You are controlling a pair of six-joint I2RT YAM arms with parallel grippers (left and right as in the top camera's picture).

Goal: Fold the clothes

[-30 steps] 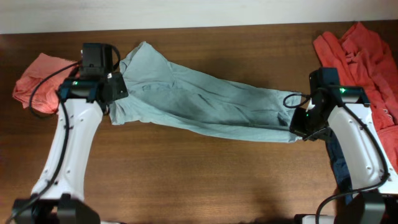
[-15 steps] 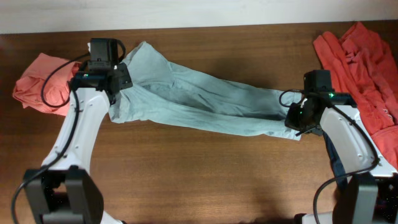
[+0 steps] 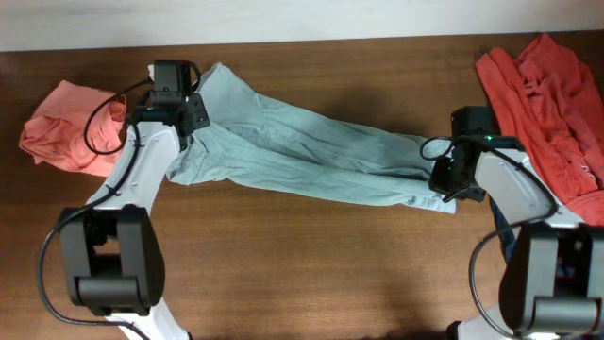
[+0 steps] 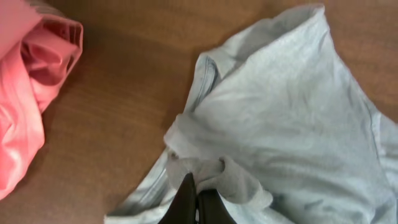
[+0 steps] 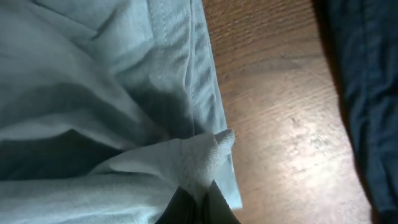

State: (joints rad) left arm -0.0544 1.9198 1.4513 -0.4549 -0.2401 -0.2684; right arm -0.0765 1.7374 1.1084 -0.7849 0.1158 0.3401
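Where left fingers (image 4: 185, 202) pinch | T-shirt (image 3: 311, 161): soft, creased, stretched long | perhaps jersey

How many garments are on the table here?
4: a pale blue-green shirt across the middle, a pink garment far left, an orange-red garment far right, and a navy garment partly hidden under the right arm. Others could be hidden.
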